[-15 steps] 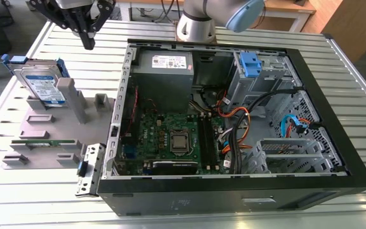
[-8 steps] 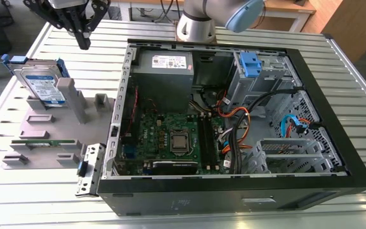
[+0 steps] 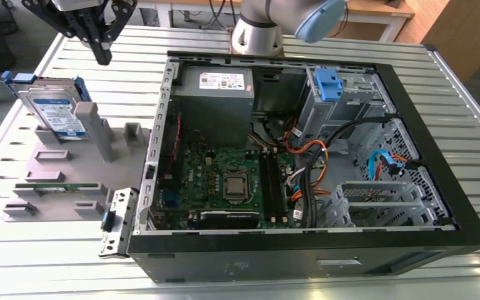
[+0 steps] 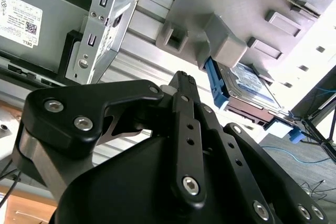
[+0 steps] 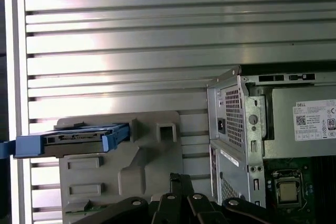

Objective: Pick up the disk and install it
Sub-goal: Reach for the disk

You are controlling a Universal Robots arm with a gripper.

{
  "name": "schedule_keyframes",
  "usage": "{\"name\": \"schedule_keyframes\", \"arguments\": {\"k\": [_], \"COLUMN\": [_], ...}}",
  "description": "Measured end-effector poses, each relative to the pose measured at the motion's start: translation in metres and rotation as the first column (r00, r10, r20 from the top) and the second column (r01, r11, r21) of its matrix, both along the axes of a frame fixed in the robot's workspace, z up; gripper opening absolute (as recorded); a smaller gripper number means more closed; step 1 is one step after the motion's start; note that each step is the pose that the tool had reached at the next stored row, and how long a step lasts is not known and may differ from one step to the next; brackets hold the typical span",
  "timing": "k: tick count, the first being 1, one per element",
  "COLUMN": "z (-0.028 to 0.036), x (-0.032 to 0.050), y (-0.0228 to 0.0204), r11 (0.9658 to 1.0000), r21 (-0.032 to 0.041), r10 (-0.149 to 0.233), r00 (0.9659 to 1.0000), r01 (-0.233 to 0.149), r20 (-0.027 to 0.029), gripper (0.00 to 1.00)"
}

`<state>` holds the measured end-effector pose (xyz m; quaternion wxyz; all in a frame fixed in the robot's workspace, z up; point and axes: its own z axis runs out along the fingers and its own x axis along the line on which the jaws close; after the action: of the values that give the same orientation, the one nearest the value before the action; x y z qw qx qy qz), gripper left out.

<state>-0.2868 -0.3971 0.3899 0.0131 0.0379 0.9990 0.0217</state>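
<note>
1. Hazard: the end effector (image 3: 102,57), closed on nothing, hangs over the table (image 3: 461,94), apart from the disk (image 3: 57,112). Descending closed, it would likely strike the holder or table beside the drive.
2. Disk: silver, white-and-blue label, blue rails; it stands on edge in a grey holder (image 3: 57,169) beside the open computer case (image 3: 265,262).

Ribbed silver aluminium worktop (image 3: 465,119): brushed, soft glare. Flat silver-metal disk (image 3: 57,114): glossy printed label, smooth blue plastic rails. Matt grey plastic holder block (image 3: 65,165). Black end effector (image 3: 102,57): matt metal links, shiny bolts. Black computer case (image 3: 307,262): satin paint outside, bare perforated steel inside.
</note>
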Motion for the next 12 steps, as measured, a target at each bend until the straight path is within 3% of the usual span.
{"name": "schedule_keyframes", "arguments": {"k": [12], "z": [-0.0021], "x": [-0.0163], "y": [0.0009], "r11": [1.0], "r21": [0.0], "r10": [0.0], "r00": [1.0], "r01": [0.0], "r20": [0.0], "gripper": [0.11]}}
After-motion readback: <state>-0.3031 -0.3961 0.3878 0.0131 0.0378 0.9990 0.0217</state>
